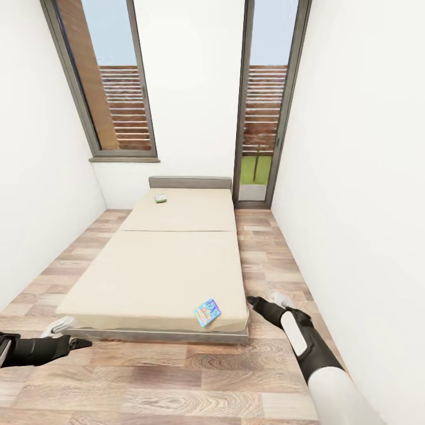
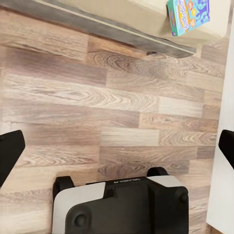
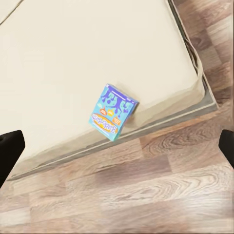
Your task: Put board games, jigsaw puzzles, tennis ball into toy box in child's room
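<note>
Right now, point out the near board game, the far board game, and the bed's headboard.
Near board game [image 1: 207,312]: head view, middle of its blue printed face.
Far board game [image 1: 160,199]: head view, centre of the small box near the headboard.
Headboard [image 1: 190,182]: head view, middle of the grey panel.

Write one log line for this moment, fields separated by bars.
stage: facing beige bed | blue board game box on near corner | small green box near headboard | left gripper open | right gripper open
</note>
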You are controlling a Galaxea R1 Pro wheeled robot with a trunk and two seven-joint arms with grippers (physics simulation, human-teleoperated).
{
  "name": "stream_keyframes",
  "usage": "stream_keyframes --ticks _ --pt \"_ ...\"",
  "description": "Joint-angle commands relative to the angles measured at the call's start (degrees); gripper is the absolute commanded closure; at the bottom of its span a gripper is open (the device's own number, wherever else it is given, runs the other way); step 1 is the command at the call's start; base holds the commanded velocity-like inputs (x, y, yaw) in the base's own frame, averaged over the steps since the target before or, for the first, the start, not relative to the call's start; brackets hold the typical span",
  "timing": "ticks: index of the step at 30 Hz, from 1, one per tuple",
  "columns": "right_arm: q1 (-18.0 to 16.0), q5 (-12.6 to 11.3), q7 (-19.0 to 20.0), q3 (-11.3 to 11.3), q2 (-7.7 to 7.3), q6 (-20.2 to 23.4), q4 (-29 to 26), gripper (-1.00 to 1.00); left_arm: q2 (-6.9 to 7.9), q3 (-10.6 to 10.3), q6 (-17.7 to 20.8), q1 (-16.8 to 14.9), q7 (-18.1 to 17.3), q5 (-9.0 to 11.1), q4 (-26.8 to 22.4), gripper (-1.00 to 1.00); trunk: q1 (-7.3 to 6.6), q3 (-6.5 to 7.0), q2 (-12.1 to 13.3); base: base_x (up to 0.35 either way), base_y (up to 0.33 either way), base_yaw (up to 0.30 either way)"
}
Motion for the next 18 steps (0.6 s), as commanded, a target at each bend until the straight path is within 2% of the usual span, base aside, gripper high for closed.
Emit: stream_keyframes --ticks 1,8,18 --pt "0.33 -0.35 0.33 -0.27 -0.11 0.50 -0.08 -1.00 -0.01 0.26 0.17 -0.06 -0.58 -0.61 -0.04 -1.00 0.04 -0.12 -0.13 0.000 0.000 0.000" --pt "4.50 -0.53 5.96 -0.31 -0.83 1.01 -0.08 -1.00 0.20 0.71 -0.59 0.14 -0.66 -0.61 0.12 -1.00 0.04 -0.12 -0.13 -0.037 0.022 0.000" --pt "5.46 -0.63 7.51 -0.09 -0.70 0.76 -0.02 -1.00 -0.39 0.62 -3.71 0.27 -0.48 -0.57 0.39 -1.00 0.04 -0.12 -0.13 -0.037 0.032 0.000"
